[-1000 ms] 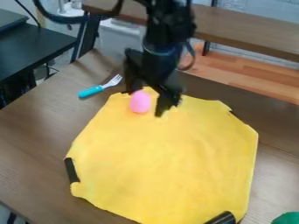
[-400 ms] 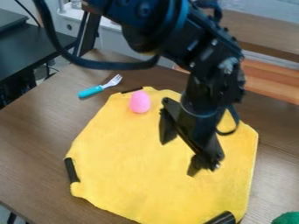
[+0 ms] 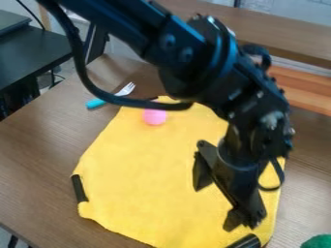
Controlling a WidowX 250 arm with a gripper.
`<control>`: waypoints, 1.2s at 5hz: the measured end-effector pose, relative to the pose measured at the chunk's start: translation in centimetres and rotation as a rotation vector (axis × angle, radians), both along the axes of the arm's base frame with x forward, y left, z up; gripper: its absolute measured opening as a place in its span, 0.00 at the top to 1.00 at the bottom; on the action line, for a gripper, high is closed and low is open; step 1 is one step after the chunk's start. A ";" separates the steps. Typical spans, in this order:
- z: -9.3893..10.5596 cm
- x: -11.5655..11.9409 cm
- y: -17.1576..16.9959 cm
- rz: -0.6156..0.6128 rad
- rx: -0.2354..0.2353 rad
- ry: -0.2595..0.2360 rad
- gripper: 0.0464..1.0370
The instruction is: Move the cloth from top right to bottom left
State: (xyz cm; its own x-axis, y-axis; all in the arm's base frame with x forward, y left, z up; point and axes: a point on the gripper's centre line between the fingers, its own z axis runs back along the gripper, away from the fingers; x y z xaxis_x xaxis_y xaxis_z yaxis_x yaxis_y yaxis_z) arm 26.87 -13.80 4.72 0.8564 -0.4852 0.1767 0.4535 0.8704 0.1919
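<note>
Under the end effector [image 3: 217, 206] and out to its left in the view, the yellow cloth [image 3: 142, 184] lies spread on the table [image 3: 38, 160]. The end effector's 2 fingers stand apart above it. Just below them in the view, 1 dark cylindrical piece [image 3: 247, 241] sits at the cloth's edge; 1 dark strip [image 3: 79, 189] borders it farther left. Up and left from the end effector, 1 pink egg-shaped object [image 3: 154, 116] rests on the cloth. Beyond lies 1 turquoise-handled fork [image 3: 96, 103], partly behind the arm's cable [image 3: 97, 89]. Down and right is 1 green object [image 3: 317, 242].
</note>
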 end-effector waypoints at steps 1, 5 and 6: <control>-1.9 -1.3 -1.9 -0.058 -0.003 0.022 0.04; -5.6 -2.1 -1.5 -0.046 0.003 0.037 0.70; -5.4 -2.9 -0.5 -0.045 -0.020 0.068 0.89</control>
State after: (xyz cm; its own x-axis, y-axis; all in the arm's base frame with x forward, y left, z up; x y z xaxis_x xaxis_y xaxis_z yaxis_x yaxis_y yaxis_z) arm 23.96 -14.34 -0.65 0.8439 -0.5208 0.1285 0.5041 0.8519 0.1422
